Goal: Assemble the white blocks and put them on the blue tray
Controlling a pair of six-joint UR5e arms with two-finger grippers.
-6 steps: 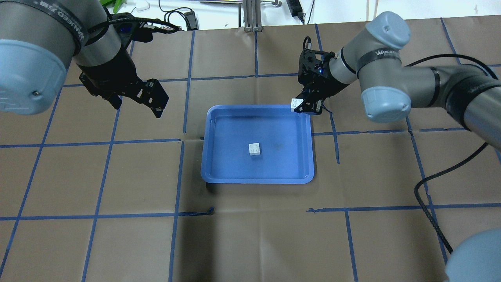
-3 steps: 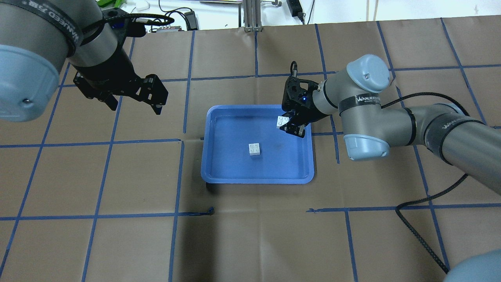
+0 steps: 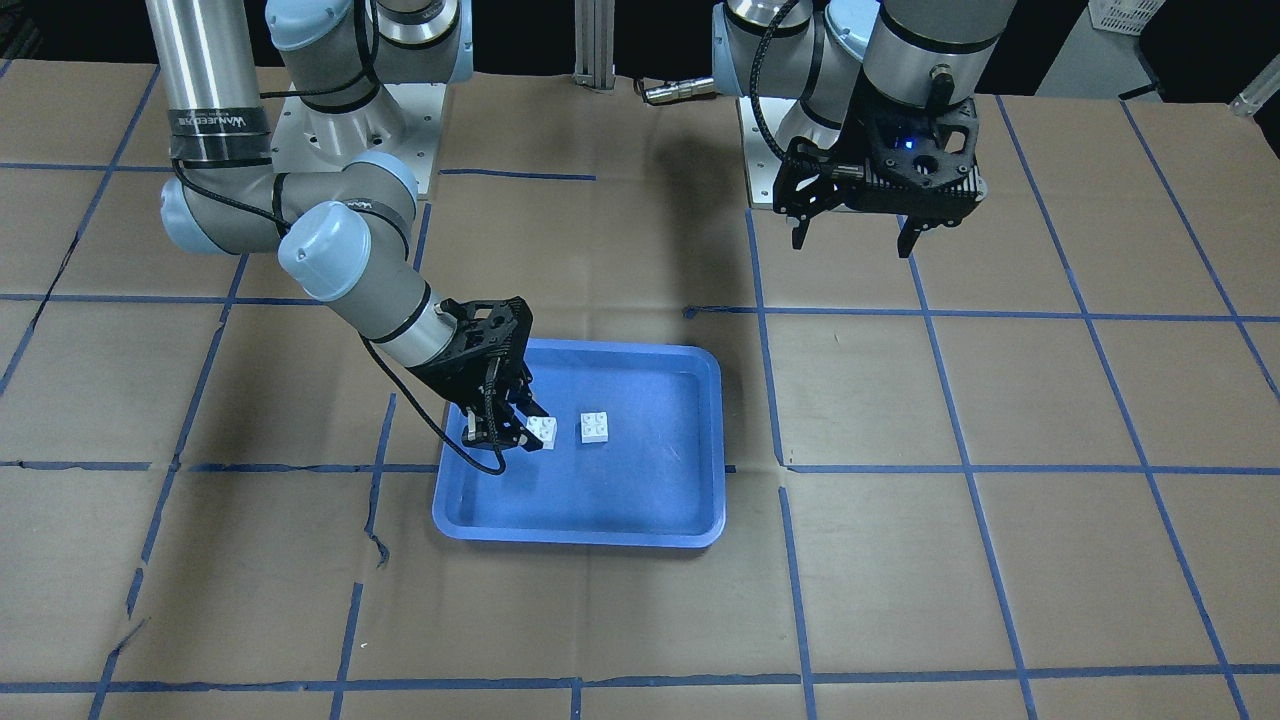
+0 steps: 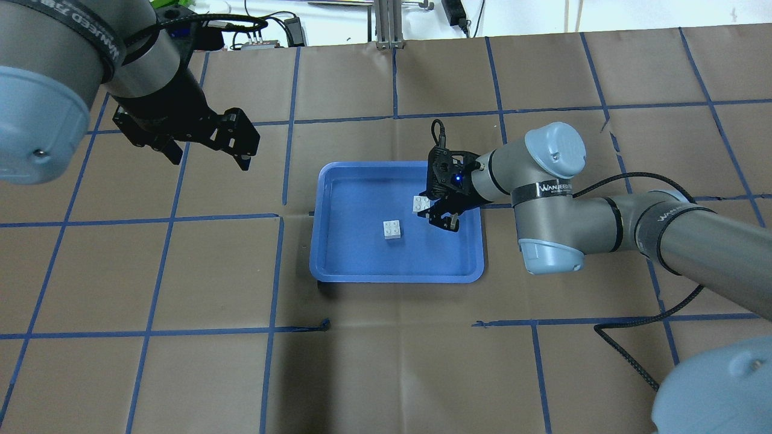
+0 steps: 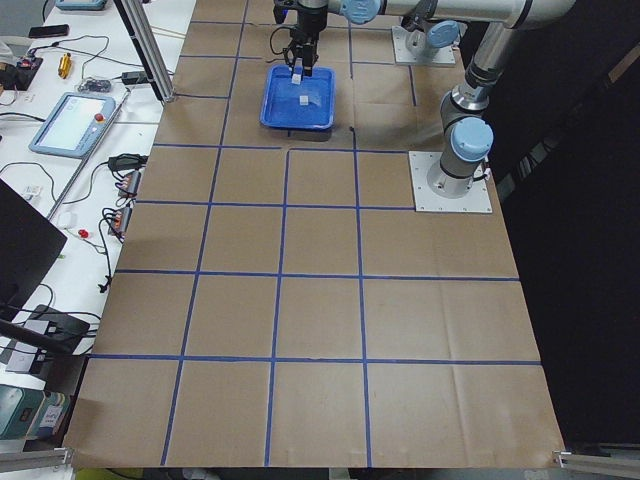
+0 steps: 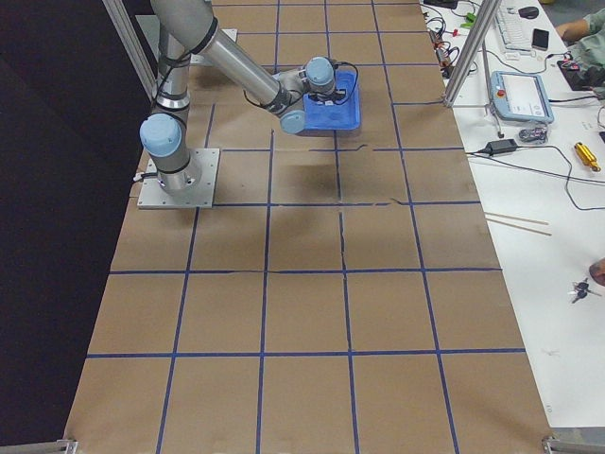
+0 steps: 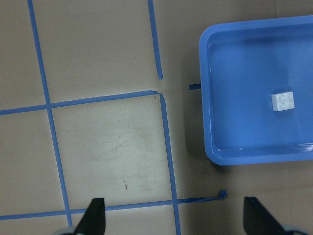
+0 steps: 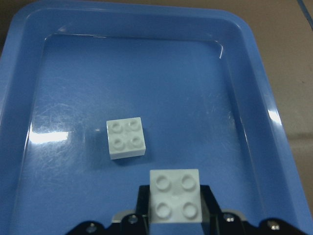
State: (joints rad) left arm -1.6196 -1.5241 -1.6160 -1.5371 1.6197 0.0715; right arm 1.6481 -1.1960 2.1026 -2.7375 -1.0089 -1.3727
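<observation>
The blue tray (image 4: 319, 241) sits mid-table, also seen in the front view (image 3: 600, 530). One white block (image 4: 393, 229) lies studs up on its floor; it also shows in the front view (image 3: 596, 427), left wrist view (image 7: 283, 101) and right wrist view (image 8: 126, 138). My right gripper (image 4: 429, 210) is shut on the second white block (image 4: 421, 204), studs up, held just above the tray floor to the right of the lying block and apart from it (image 8: 175, 196). My left gripper (image 4: 209, 160) is open and empty, high above the table left of the tray.
The table is covered in brown paper with a blue tape grid. The right arm's black cable (image 4: 633, 337) loops over the table at the right. A metal post (image 4: 386, 24) stands at the far edge. A side bench with devices (image 5: 70, 120) runs along the far side.
My right gripper has carried its white block from the tray's far right corner inward and down over the tray, toward the lying block. The left arm shifted only slightly.
</observation>
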